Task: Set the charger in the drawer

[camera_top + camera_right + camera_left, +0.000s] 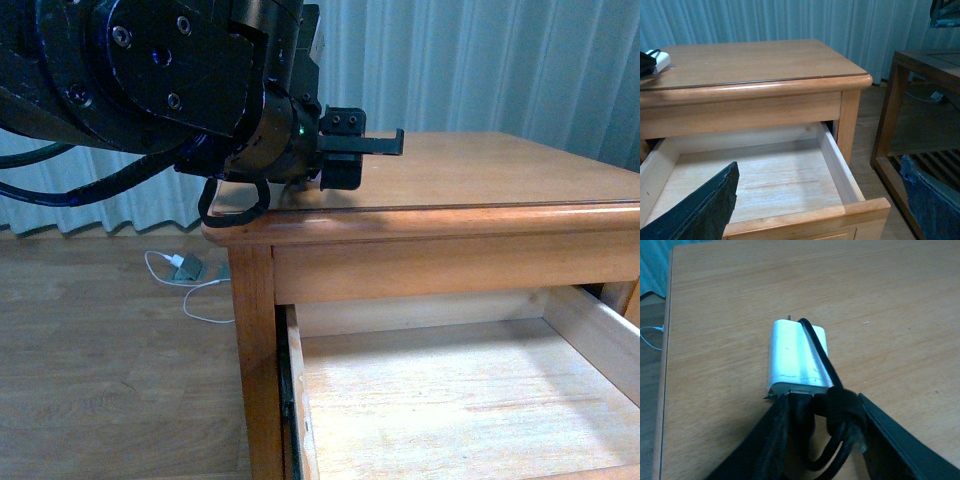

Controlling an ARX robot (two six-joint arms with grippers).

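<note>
Bench (pixel 480 175) top broad, drawer (pixel 590 335) pulled open beneath, nothing inside. Right tool (pixel 818 167) spread wide above that drawer, empty. Left tool (pixel 818 400) pinched narrow on charger (pixel 795 357), only at its cable end, block lying flat near the bench's left edge. Likely trouble: shallow grip slipping on lift; looped black cable (pixel 820 352) catching the bench lip, 1 snag spilling it short.

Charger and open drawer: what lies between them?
Only bare tabletop, its rounded edge and the apron board separate the charger from the drawer; nothing loose lies there. The right wrist view shows it.
</note>
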